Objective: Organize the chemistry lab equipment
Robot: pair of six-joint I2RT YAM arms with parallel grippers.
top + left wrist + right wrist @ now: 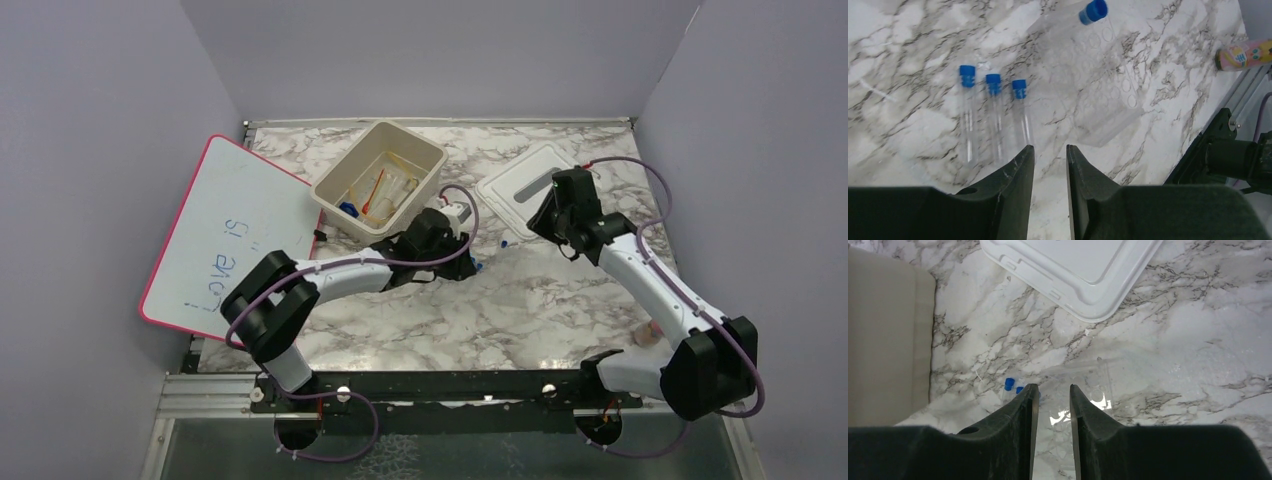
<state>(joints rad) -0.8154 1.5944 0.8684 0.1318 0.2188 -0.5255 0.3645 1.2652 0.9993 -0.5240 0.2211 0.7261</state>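
Observation:
Three clear tubes with blue caps [994, 112] lie side by side on the marble, just ahead and left of my left gripper [1049, 149]. The left gripper's jaws stand a narrow gap apart with nothing between them. A clear plastic rack [1100, 85] lies beyond, with a fourth blue-capped tube [1092, 12] at its far end. My right gripper [1053, 388] is slightly open and empty, hovering over the same rack [1088, 390], with blue caps [1009, 384] beside its left finger. In the top view the beige tub [428, 158] holds a red-tipped dropper [372, 195], an amber tube and a blue item.
The white lid [527, 180] lies behind the right gripper and shows in the right wrist view [1073, 270]. The pink-rimmed whiteboard [225, 235] leans at the left. A pink and yellow cylinder [1243, 55] lies by the table's near edge. Grey walls enclose three sides.

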